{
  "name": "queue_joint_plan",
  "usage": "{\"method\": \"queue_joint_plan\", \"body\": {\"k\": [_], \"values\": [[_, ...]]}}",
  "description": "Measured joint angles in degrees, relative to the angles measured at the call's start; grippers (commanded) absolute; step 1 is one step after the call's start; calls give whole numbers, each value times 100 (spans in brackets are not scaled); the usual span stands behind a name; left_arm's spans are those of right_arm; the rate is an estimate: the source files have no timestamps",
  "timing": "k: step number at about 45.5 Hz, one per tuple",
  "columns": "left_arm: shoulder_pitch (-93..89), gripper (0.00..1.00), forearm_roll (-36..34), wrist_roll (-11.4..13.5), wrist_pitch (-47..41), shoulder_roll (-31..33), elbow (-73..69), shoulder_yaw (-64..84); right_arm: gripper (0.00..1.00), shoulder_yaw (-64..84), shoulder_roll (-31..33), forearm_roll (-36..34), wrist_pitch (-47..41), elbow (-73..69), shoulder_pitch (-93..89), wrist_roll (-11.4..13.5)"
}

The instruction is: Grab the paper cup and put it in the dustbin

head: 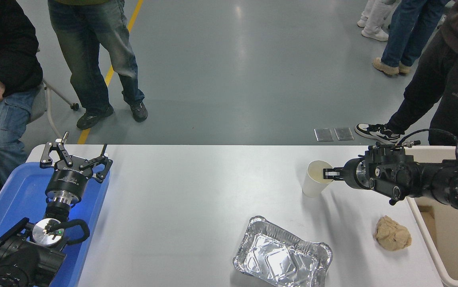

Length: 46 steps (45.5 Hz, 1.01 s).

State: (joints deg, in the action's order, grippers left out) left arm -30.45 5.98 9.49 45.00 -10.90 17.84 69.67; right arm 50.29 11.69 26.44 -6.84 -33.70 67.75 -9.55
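The white paper cup stands upright on the white table, right of centre, with its cream inside showing. My right gripper comes in from the right, level with the cup's top. Its fingertips sit on the cup's right rim, one inside and one outside, pinched on the wall. The cup's base rests on the table. The beige dustbin stands off the table's right edge, under my right arm; only its left part shows. My left gripper is parked open over the blue tray at the lower left.
A crumpled tan paper ball lies near the table's right edge, beside the bin. A silver foil tray sits at the front, below the cup. A blue tray lies at the left. Several people stand or sit beyond the table's far side.
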Motion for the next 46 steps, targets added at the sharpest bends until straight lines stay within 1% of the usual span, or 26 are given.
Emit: {"method": "queue_joint_plan", "body": {"k": [7,17,25,31,38,46], "values": [[1,99,0,0,0,0,0,0,0,-10,133,-40,-101,-263,279,-48],[4,99,0,0,0,-1,1,0,0,383,611,-303,-534,-1370,1466,-91],[9,99,0,0,0,0,1,2,0,983,986,-605,-1375,-2519,3073,-327],[11,99,0,-3,0,0,1,3,0,1376,1129,-818,-2103,-3219,4359,-441],[13,99,0,-8,0,0,-1,3,0,1709,1178,-984,-2793,-3782,5640,-507],[13,99,0,-7,0,0,0,3,0,2017,1182,-1069,-3280,-4213,6632,-538]]}}
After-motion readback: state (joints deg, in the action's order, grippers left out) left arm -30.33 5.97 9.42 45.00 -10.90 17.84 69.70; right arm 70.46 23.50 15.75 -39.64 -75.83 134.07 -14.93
